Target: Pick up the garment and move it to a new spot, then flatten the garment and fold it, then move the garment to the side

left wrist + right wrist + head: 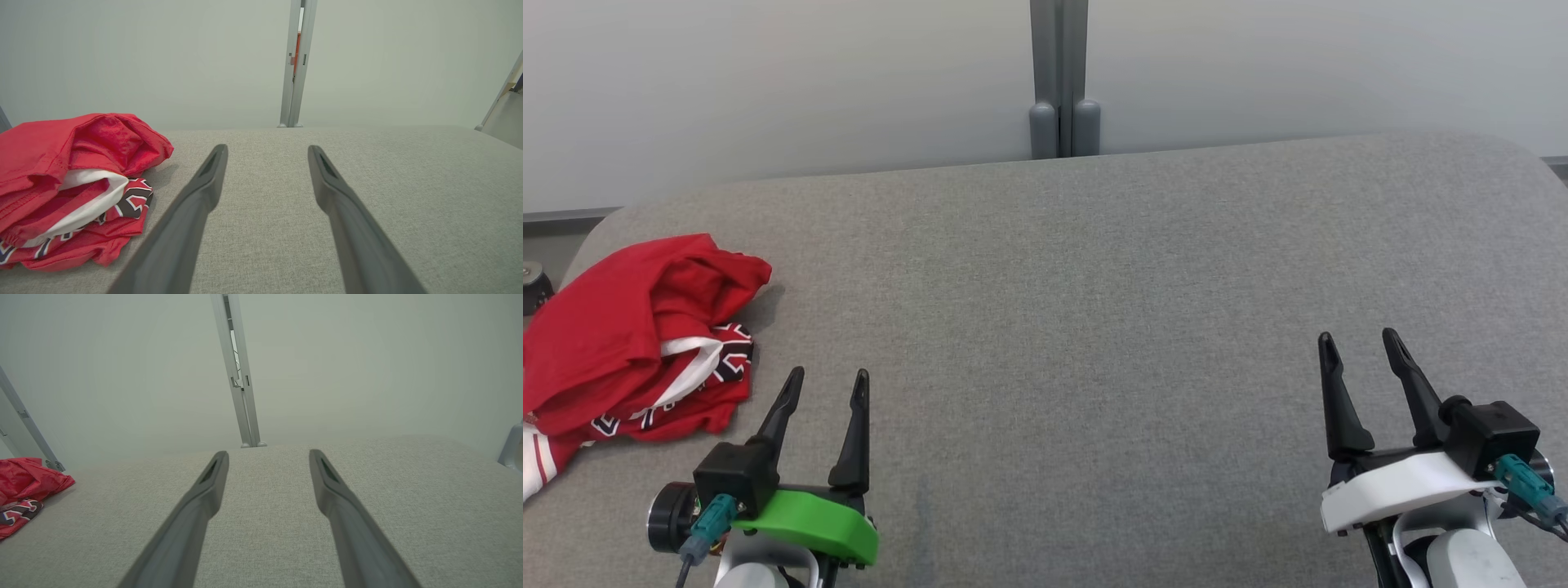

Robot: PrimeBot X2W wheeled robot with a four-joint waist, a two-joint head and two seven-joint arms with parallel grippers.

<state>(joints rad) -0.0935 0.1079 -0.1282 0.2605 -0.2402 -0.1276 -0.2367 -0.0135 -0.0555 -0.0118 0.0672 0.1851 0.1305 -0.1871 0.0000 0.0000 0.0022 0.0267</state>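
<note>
From the head view, the red garment (637,335) lies crumpled at the far left of the grey padded surface (1094,286). It is just beside my left gripper (830,374), whose fingers stand spread wide and hold nothing. My right gripper (1357,335) is equally wide, also holds nothing, and is well apart from the cloth. I judge it can't help if the bundle slumps toward that left edge.

In the left wrist view, the garment (61,179) sits left of the fingers, not between them. It is layered red, white and patterned, and if I close on one loose fold the rest may trail or unroll.

In the right wrist view, the garment (28,486) is a distant corner. A cross-reach could snag the upholstery.
</note>
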